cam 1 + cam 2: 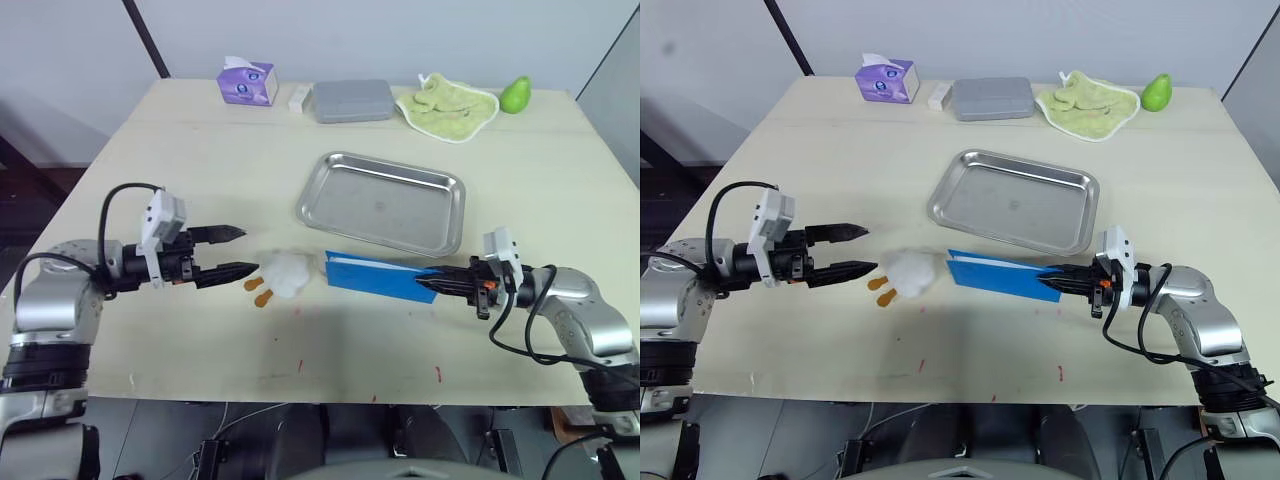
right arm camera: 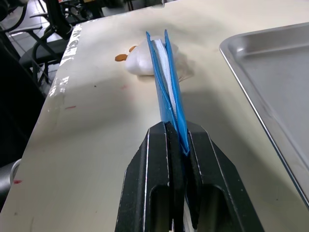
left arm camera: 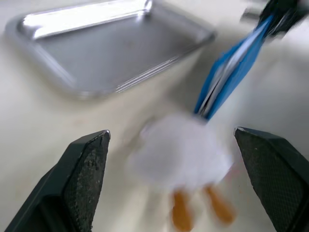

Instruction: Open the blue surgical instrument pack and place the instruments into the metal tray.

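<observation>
Blue surgical instrument pack [image 1: 375, 274], closed, held edge-up

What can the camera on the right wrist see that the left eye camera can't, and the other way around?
The right wrist view looks along the edge of the blue pack, showing the pale lining between its covers and the right fingers pinching it. The left eye view takes in the left gripper, open, plus the tissue box, grey box, green cloth and pear. Both show the metal tray and the white toy.
</observation>
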